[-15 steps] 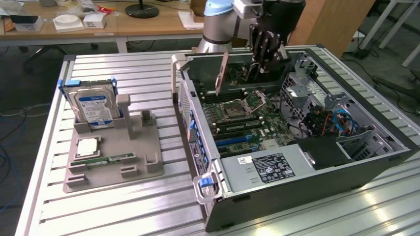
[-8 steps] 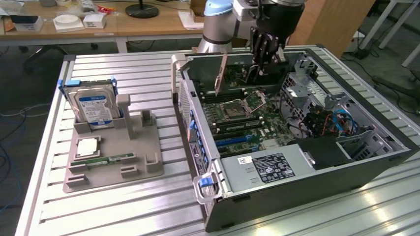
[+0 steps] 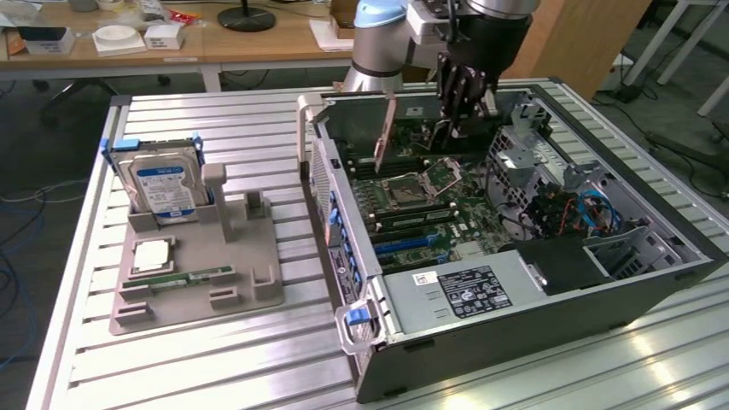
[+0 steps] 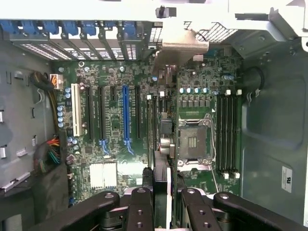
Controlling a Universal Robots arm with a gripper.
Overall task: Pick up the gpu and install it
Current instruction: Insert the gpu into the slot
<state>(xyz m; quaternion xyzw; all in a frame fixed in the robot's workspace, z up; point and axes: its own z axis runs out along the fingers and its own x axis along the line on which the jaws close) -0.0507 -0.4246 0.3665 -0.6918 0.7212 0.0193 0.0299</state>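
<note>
The gpu (image 4: 162, 144) hangs edge-on between my fingertips, a thin card running toward the case's rear wall, with its silver end bracket (image 4: 183, 45) at the far end. My gripper (image 4: 162, 185) is shut on it, above the motherboard and close beside the CPU socket (image 4: 195, 142). In the exterior view my gripper (image 3: 462, 120) reaches down into the far part of the open computer case (image 3: 638, 282). There the gpu (image 3: 390, 128) shows as a narrow upright strip toward the exterior view's left of the fingers.
Expansion slots, one of them blue (image 4: 125, 113), lie beside the held card. RAM slots (image 4: 226, 130) flank the socket. A grey fixture (image 3: 245, 286) on the slatted table holds a hard drive (image 3: 166, 184) and a CPU chip (image 3: 154, 254).
</note>
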